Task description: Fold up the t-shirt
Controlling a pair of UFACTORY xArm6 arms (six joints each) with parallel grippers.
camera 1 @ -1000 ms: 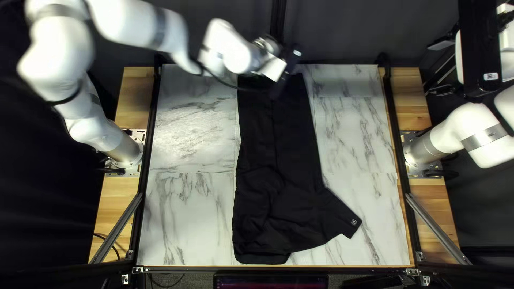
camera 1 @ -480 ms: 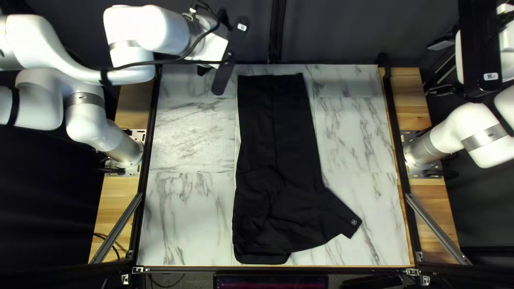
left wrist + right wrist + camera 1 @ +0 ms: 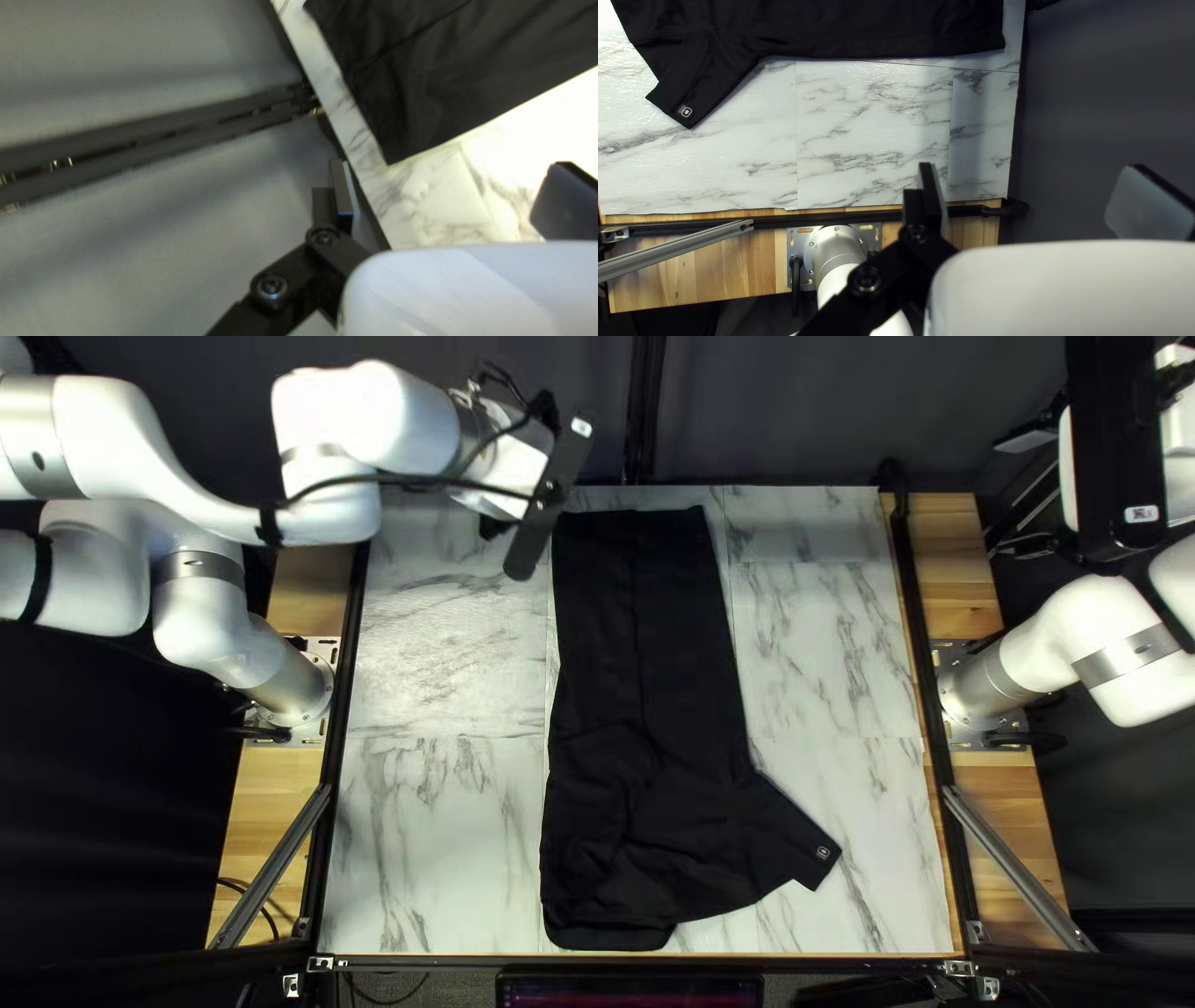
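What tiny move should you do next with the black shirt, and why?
I think my left gripper should probably move over the sleeve, ready to pinch it and fold it in. That sleeve sticks out sideways from the black t-shirt, and the gripper's fingers are apart with nothing between them.

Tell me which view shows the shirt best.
The top left view: it takes in the shirt from end to end, nearly all uncovered. The right wrist view shows only one side, though its sleeve and patch look larger there. The left wrist view shows just the end near the table's far edge.
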